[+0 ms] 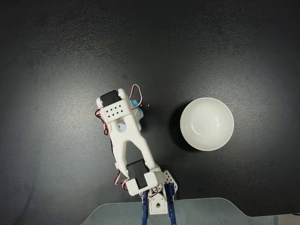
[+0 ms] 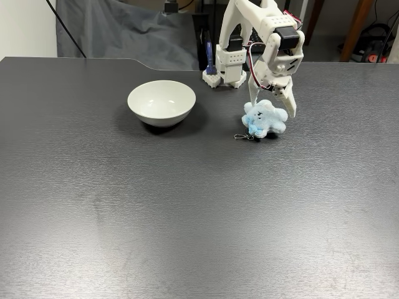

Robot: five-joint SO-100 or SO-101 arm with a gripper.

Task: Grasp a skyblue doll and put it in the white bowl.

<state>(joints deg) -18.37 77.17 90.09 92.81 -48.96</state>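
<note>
The skyblue doll lies on the dark table to the right of the white bowl in a fixed view, its small metal ring toward the camera. My gripper hangs over the doll, open, with one finger on each side of its upper part. From above, the arm's wrist covers most of the doll; a bit of pale blue peeks out at its right edge. There the empty bowl stands about a bowl's width to the right.
The arm's base is clamped at the table's near edge in the view from above. A grey cloth-covered chair and furniture legs stand behind the table. Bare dark tabletop surrounds the bowl and doll.
</note>
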